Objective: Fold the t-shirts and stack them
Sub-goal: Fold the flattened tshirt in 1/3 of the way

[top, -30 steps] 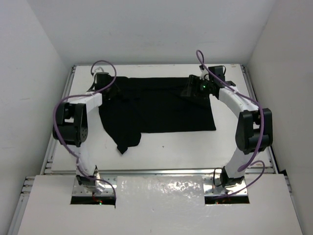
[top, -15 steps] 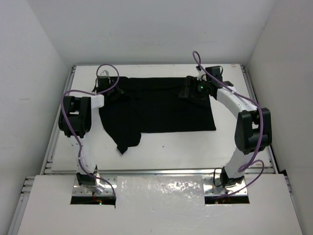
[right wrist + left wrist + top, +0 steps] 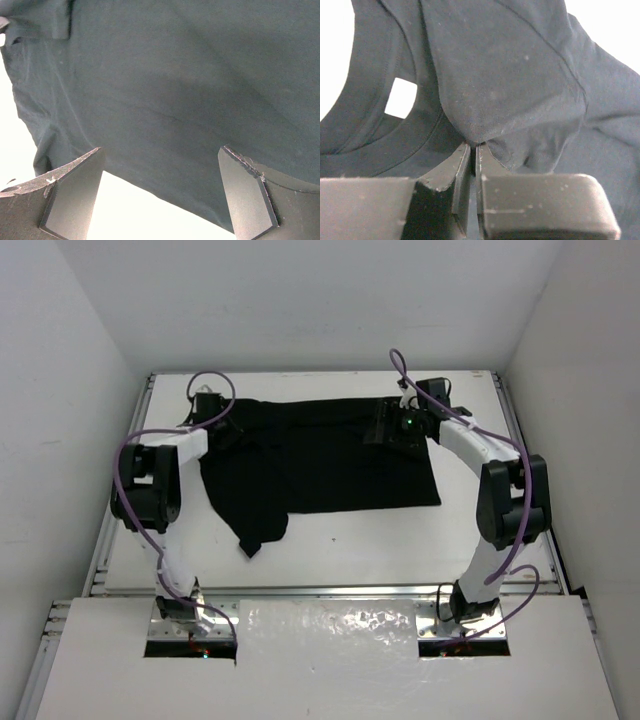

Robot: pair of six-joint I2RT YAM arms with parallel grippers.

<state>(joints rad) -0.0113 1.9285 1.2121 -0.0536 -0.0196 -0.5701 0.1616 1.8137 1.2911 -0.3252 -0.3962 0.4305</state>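
The black t-shirt (image 3: 320, 460) lies spread across the far half of the white table, one sleeve trailing toward the front left. My left gripper (image 3: 222, 430) is at its far left end, beside the neck. In the left wrist view this gripper (image 3: 472, 146) is shut on a pinched fold of the t-shirt (image 3: 510, 75), next to the round collar with its white label (image 3: 401, 98). My right gripper (image 3: 385, 428) hovers over the shirt's far right part. Its fingers stand wide apart (image 3: 162, 160) above the t-shirt (image 3: 175, 75) edge, nothing between them.
Bare white table (image 3: 350, 540) shows in front of the shirt. White walls close in at the left, right and back. Metal rails run along the table's sides and near edge (image 3: 330, 590).
My left gripper has closed onto a fold of the shirt by the collar, and the left arm's elbow shifted. The right arm edged slightly left, its jaws still open.
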